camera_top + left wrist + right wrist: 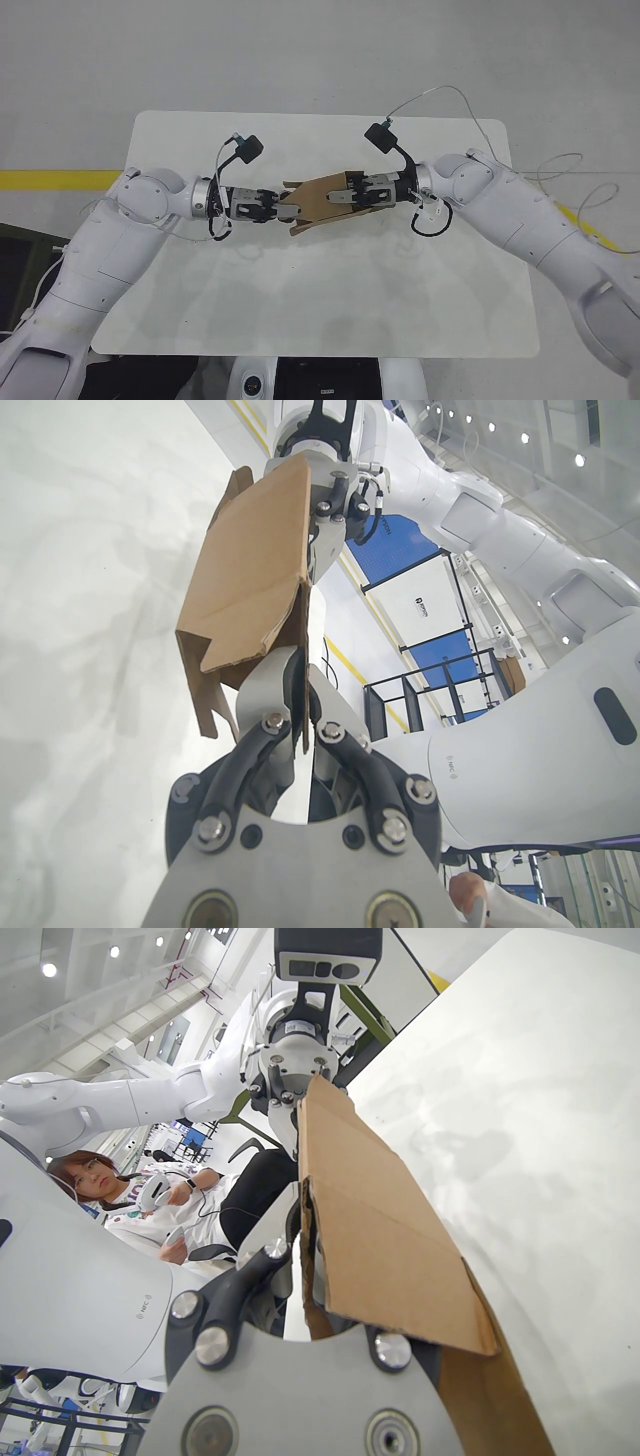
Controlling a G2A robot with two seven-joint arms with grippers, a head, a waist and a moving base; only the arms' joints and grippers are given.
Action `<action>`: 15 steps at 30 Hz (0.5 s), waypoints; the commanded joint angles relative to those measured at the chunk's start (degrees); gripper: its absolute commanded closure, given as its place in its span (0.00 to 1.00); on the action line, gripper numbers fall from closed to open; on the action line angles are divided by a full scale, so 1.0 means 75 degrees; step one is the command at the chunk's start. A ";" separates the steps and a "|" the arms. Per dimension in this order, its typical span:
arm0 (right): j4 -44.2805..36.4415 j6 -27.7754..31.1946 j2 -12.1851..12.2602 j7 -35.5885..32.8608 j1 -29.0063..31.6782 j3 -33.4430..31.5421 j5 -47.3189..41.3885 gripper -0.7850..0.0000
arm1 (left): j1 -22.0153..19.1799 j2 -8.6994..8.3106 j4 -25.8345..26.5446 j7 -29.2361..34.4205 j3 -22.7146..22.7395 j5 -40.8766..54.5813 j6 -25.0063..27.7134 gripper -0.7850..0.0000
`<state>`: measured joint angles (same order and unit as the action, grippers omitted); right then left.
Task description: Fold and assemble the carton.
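Observation:
A partly opened brown cardboard carton (322, 198) hangs above the middle of the white table (330, 300), held from both ends. My left gripper (288, 208) is shut on the carton's left edge; in the left wrist view its fingers (272, 680) pinch a thin panel of the carton (250, 585). My right gripper (345, 197) is shut on the carton's right end; in the right wrist view the carton (380, 1238) runs from its fingers (272, 1228) toward the other gripper (295, 1093). Loose flaps stick out at the carton's ends.
The white table's edges (520, 350) lie well out from the carton on all sides. A yellow floor line (50, 180) runs to the left of the table. Cables (450, 100) loop off the right arm.

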<state>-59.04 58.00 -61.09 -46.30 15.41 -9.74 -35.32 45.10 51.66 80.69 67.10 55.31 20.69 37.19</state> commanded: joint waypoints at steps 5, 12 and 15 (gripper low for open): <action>0.0010 0.0000 0.0019 0.0001 -0.0007 -0.0069 -0.0110 1.00 | -0.0005 0.0006 0.0024 0.0045 0.0023 0.0199 -0.0046 0.00; 0.0011 0.0000 0.0002 0.0002 0.0163 -0.0406 0.0088 1.00 | 0.0043 0.0021 0.0091 0.0043 0.0084 0.0396 -0.0069 0.00; 0.0080 0.0000 -0.0030 0.0002 0.0271 -0.0595 0.0139 1.00 | 0.0071 0.0024 0.0113 0.0051 0.0134 0.0547 -0.0120 0.00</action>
<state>-58.61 58.00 -61.22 -46.29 17.17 -13.70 -34.37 45.55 51.84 81.49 67.41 56.16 24.30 36.43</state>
